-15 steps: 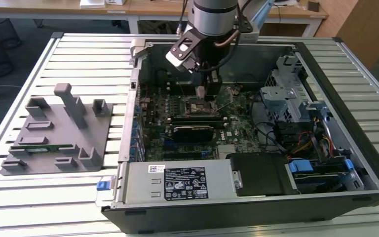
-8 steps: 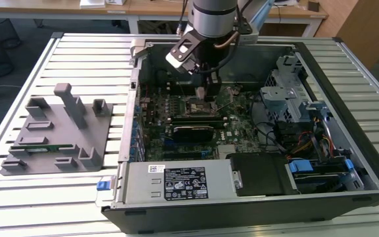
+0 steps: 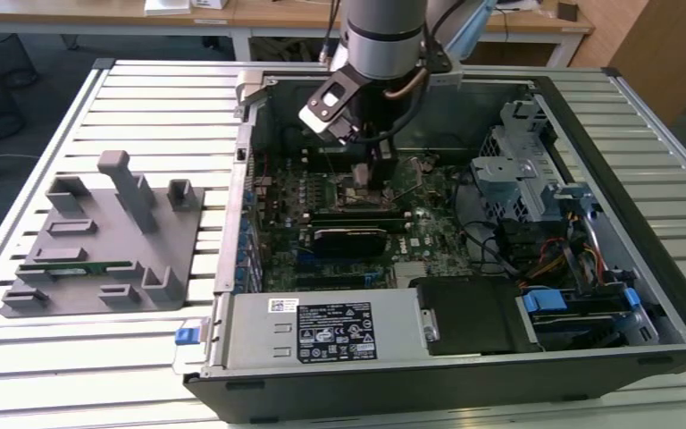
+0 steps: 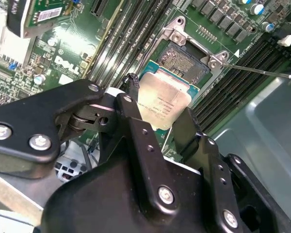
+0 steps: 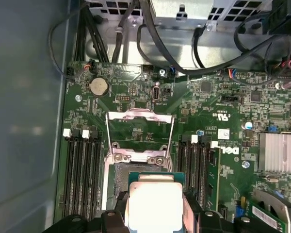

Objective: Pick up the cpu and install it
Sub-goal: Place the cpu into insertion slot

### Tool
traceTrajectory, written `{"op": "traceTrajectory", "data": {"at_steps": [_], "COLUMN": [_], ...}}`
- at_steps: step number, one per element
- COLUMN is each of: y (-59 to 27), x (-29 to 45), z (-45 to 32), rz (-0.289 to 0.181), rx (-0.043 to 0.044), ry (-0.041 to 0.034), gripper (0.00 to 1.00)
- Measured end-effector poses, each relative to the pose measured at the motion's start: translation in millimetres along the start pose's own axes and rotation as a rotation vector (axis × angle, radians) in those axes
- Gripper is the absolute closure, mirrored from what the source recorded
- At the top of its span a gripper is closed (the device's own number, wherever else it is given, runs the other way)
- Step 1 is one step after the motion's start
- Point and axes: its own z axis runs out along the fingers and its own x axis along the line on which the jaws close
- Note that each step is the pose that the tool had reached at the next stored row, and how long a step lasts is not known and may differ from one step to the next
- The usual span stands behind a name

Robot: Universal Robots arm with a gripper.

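While above socket (image 4: 184, 60) — cpu (image 4: 162, 102) between fingers (image 4: 140, 131)

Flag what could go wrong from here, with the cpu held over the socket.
1. The cpu, pinched at its edges by the pincer, covers part of the open socket; lowered off-line, it might damage the contacts.
2. The edge grip looks slim, so the chip could slip or tilt.
3. The open load plate sits close and might get bumped.
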Motion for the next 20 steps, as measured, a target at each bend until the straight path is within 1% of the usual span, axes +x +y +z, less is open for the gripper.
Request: {"op": "traceTrajectory", "data": {"at_steps": [2, 7, 12, 18, 20], "y": [-0.2, -2.7, -4.7, -6.0, -6.3], "x": [1.6, 6.8, 9.9, 10.3, 10.3], "z": [3.6, 10.2, 17.5, 25.3, 27.5], "rz": [0.009, 0.012, 0.016, 0.021, 0.021], "rx": [-0.0002, -0.0002, -0.0003, -0.0003, -0.0004], "ry": [-0.0005, -0.0006, -0.0008, -0.0008, 0.0028], "gripper": [0.47, 0.47, 0.47, 0.47, 0.47]}}
